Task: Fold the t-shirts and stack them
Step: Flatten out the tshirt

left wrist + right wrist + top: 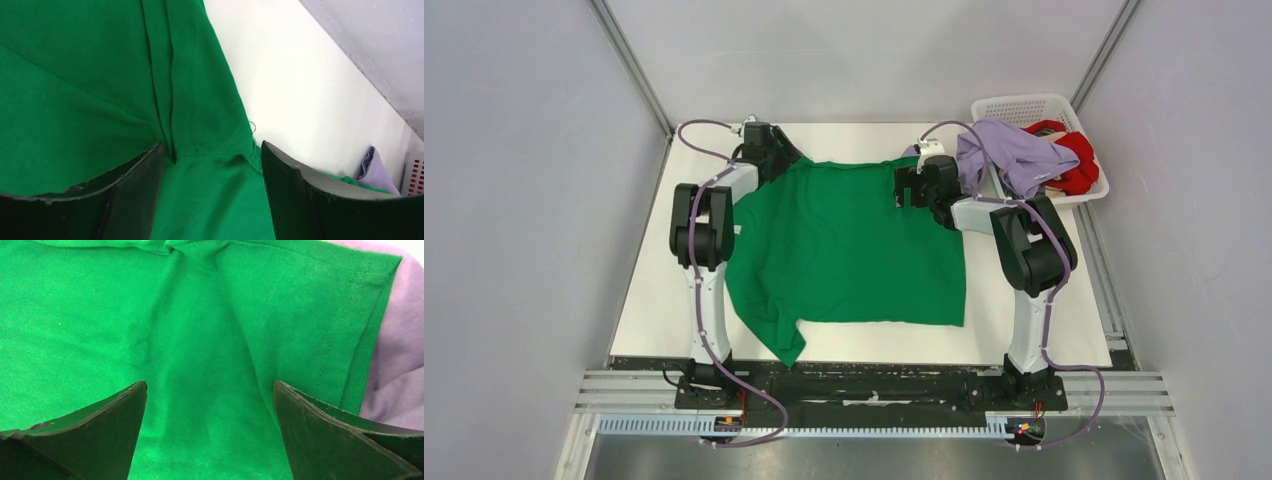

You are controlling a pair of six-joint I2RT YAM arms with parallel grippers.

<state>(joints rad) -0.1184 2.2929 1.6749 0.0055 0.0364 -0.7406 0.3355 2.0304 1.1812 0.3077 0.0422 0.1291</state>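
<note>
The left fingers [125,200] stand apart over the far left corner of the green t-shirt [854,250], the right fingers [100,440] apart over its far right hem corner. It lies spread on the desk [654,310]; the lavender t-shirt [1014,150] and red t-shirt [1081,160] lie in the basket [1014,105].

Three t-shirts [854,250] [1014,152] [1081,160], one basket [1016,104], two arms [707,215] [1027,245]

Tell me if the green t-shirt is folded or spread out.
Spread out. The green t-shirt lies flat as one broad sheet across the table; no half is folded over.
</note>
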